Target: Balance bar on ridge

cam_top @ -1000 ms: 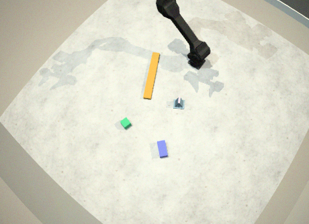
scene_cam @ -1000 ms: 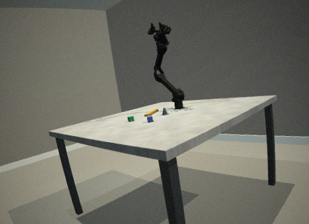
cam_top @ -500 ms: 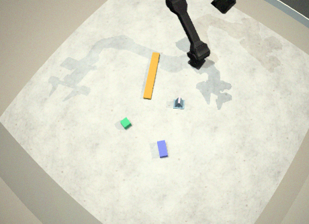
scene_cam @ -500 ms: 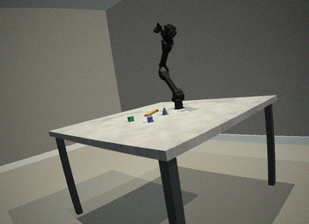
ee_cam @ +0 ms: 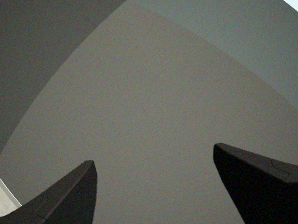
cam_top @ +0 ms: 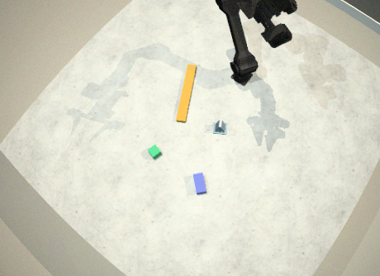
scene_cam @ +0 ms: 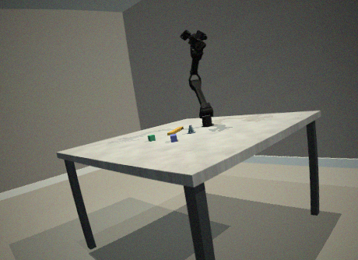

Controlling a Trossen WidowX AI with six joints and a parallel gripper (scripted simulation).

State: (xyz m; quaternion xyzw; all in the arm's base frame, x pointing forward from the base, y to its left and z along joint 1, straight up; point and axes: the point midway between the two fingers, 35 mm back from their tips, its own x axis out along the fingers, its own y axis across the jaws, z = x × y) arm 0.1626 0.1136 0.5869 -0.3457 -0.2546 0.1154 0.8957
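Observation:
The orange bar (cam_top: 187,93) (scene_cam: 175,131) lies flat on the table, apart from the ridge. The ridge (cam_top: 220,127) (scene_cam: 191,129) is a small grey-blue wedge on a square base, standing on the table to the right of the bar's near end in the top view; nothing rests on it. My gripper (ee_cam: 156,160) is open and empty, with its two dark fingers wide apart in the wrist view. It is raised high above the table, far above the bar and the ridge, and the wrist view shows only walls and ceiling between the fingers.
A green cube (cam_top: 154,151) (scene_cam: 151,138) and a blue block (cam_top: 199,183) (scene_cam: 173,138) stand on the pale table (cam_top: 256,221) (scene_cam: 187,162), on the side of the bar and ridge away from the arm's base. The arm's base stands behind the ridge in the exterior view.

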